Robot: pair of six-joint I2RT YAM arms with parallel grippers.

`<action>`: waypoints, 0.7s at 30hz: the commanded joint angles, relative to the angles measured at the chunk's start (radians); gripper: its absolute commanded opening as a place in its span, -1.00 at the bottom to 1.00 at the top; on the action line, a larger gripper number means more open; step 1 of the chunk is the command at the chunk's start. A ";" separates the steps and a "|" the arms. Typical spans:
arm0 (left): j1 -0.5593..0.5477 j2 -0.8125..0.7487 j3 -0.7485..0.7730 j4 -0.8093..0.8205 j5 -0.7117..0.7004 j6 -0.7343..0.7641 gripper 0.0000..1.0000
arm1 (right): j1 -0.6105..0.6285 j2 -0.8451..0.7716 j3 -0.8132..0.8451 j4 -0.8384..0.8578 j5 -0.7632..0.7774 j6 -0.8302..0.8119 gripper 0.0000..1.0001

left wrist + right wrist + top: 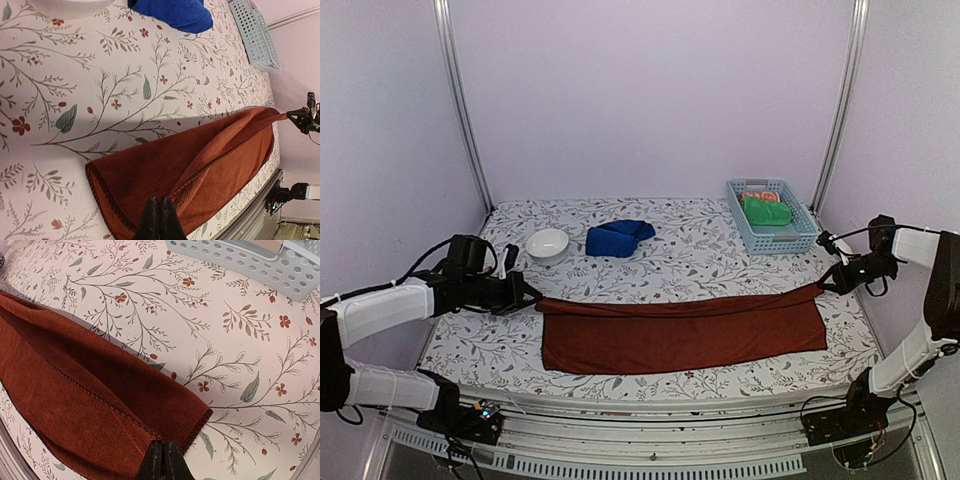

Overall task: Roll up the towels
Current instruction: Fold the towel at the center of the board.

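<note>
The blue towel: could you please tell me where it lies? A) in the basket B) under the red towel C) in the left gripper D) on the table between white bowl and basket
D: the blue towel lies bunched on the table, between the white bowl and the basket.

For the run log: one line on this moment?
left gripper: shut on red towel, left end | right gripper: shut on right end | red towel: stretched, unrolled | blue towel: bunched, not held

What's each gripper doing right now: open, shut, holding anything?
Left gripper: shut, pinching the left end of the red towel.
Right gripper: shut, pinching the red towel's right end.
</note>
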 commanded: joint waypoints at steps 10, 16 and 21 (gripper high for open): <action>-0.055 -0.119 -0.034 -0.239 0.020 -0.091 -1.00 | -0.023 -0.207 -0.182 -0.059 0.058 -0.100 -0.94; -0.088 -0.088 0.009 -0.365 -0.043 -0.070 -1.00 | -0.126 -0.194 -0.157 -0.097 0.059 -0.153 -0.94; -0.115 -0.083 0.018 -0.401 -0.090 -0.060 -1.00 | -0.185 -0.181 -0.143 -0.136 0.049 -0.216 -0.94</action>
